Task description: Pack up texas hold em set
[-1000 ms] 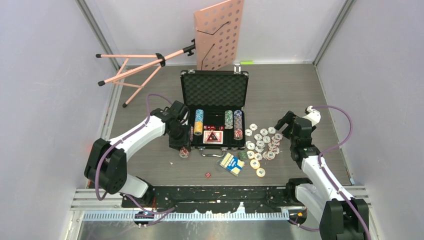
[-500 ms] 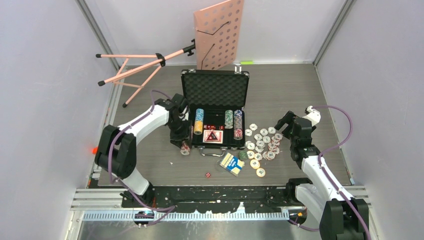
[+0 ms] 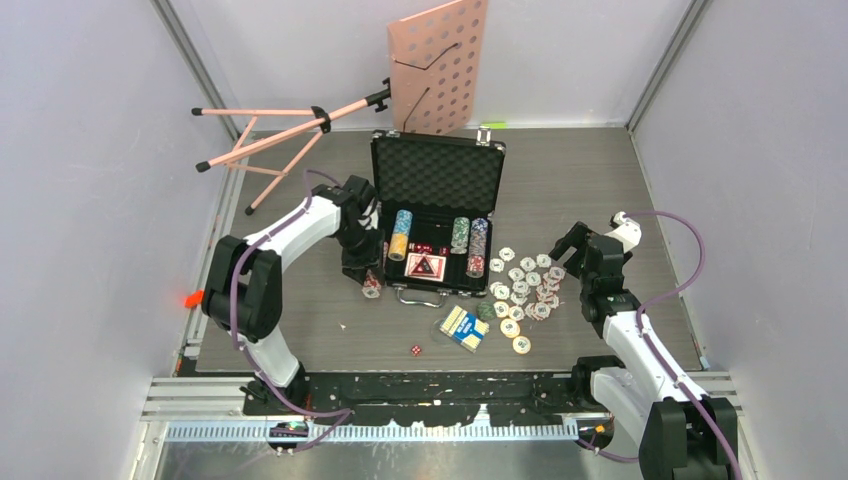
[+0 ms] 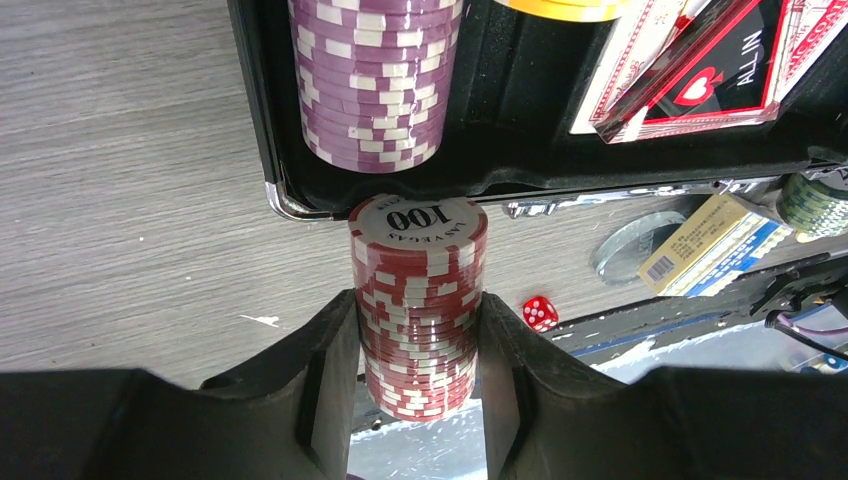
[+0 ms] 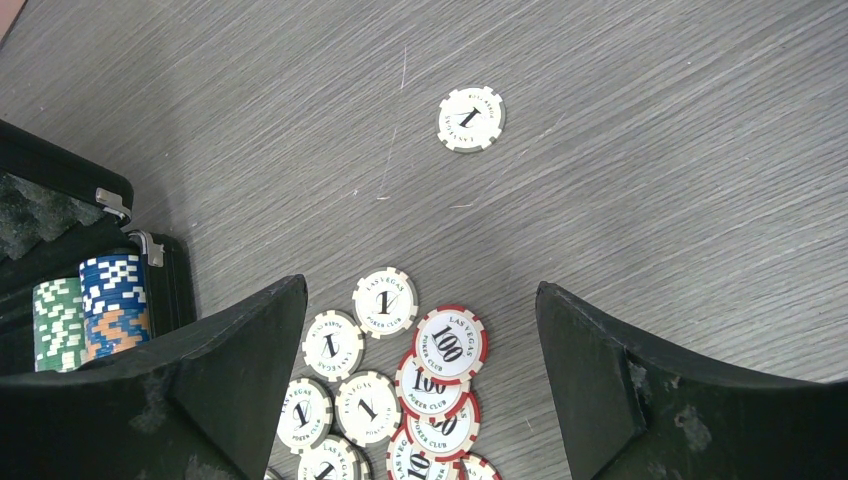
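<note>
Plainly one case (image 3: 436,178), one gripped chip stack (image 4: 418,300)

I see grey table (image 3: 600,190) bearing open case (image 3: 436,175), loose chips (image 3: 525,285) right of it, card deck (image 3: 463,328), red die (image 3: 415,350), music stand (image 3: 270,135) toppled back-left.

High overview from the near side, two close downward wrist views, the case (image 3: 435,180) common to all.
</note>
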